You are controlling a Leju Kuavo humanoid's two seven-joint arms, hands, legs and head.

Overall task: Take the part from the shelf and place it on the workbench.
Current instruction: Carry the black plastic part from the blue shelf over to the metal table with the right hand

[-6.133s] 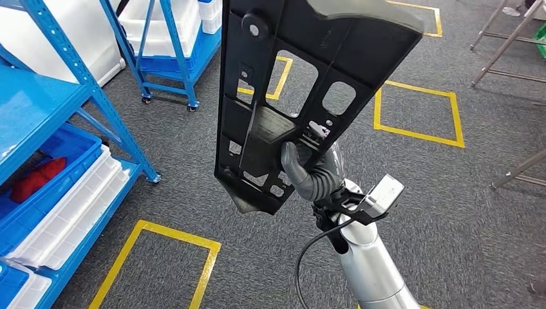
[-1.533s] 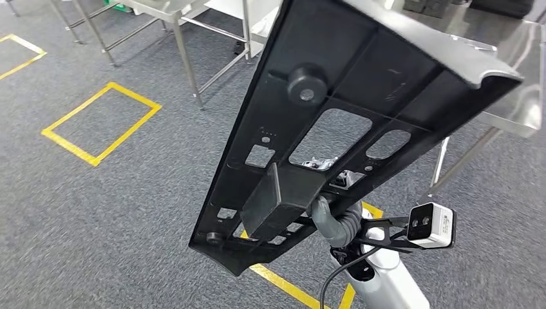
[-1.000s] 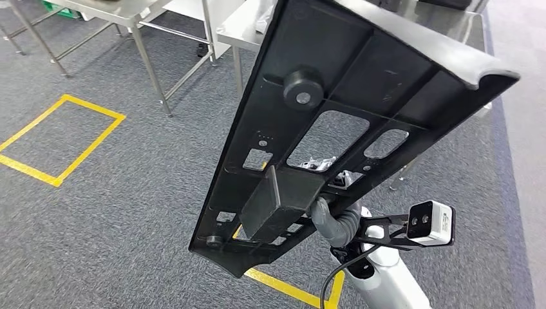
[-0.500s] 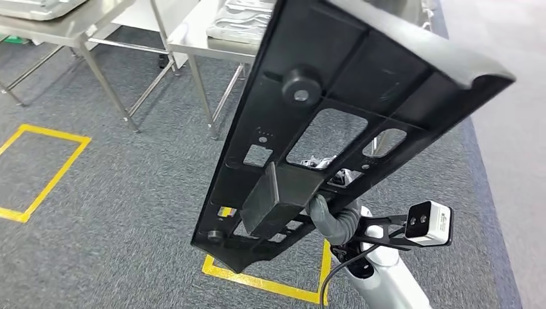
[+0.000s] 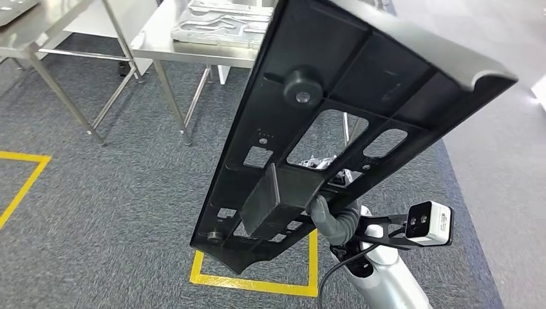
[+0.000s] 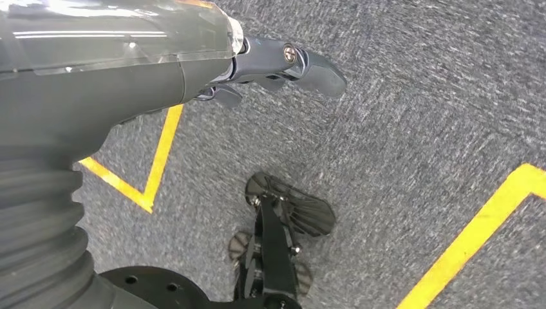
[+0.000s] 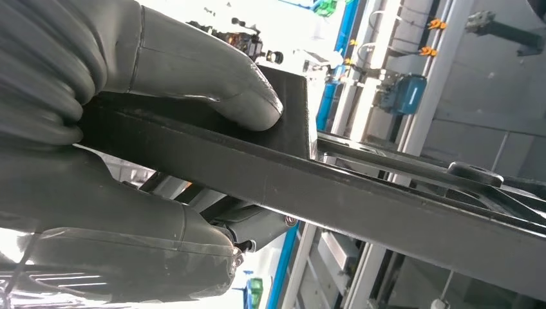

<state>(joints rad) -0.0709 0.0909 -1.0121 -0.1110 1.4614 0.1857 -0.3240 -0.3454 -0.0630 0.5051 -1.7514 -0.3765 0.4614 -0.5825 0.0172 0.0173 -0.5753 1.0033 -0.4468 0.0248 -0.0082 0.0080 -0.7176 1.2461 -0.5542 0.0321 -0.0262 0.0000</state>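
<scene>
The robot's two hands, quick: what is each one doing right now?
Left hand: holds nothing; its fingers are spread open.
Right hand: gripping the black part.

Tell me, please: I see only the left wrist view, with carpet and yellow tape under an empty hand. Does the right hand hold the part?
Observer: Yes. In the head view the right hand grips the long black part near its lower end and holds it up, tilted.
Operator: Is the grip good?
Observer: In the right wrist view the fingers clamp the part from both sides, one pressing by a raised block.
Operator: Is the workbench near?
Observer: A steel table stands ahead in the head view, with a grey moulded piece on it. The part is not set down yet.
</scene>
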